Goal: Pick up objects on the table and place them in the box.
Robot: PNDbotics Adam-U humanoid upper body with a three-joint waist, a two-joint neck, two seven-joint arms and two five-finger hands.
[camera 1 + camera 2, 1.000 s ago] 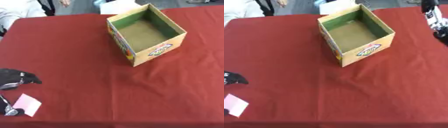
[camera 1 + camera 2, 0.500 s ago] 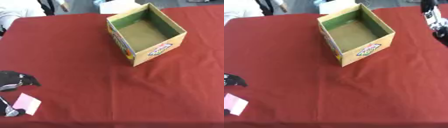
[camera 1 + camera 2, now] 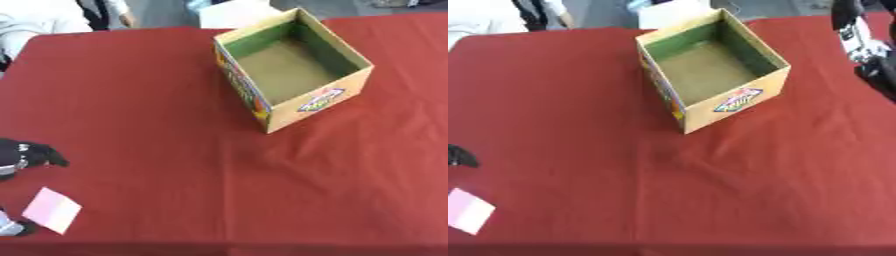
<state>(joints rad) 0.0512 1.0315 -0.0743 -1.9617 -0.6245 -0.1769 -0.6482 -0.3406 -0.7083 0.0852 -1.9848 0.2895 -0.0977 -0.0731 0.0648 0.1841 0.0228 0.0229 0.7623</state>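
The red-covered worktop [image 3: 157, 100] carries one open cardboard box [image 3: 293, 67], well up and right of the left hand [image 3: 26, 154], nothing between. One pink card [image 3: 51, 210] lies just below that hand; its grip I cannot tell. The right hand [image 3: 868, 50] shows at the far right edge, its grip unclear too.

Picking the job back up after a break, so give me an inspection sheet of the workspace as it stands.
Surface: red tablecloth, lightly creased.
Job's things: open cardboard box, nothing seen inside; flat pink item at the near left corner.
Clutter: nothing seen.
Hands: left hand at the left edge, just beyond the pink item, fingers unclear; right hand at the right edge, fingers unclear.
Cables: nothing seen.
Surroundings: people beyond the far edge, touching nothing.
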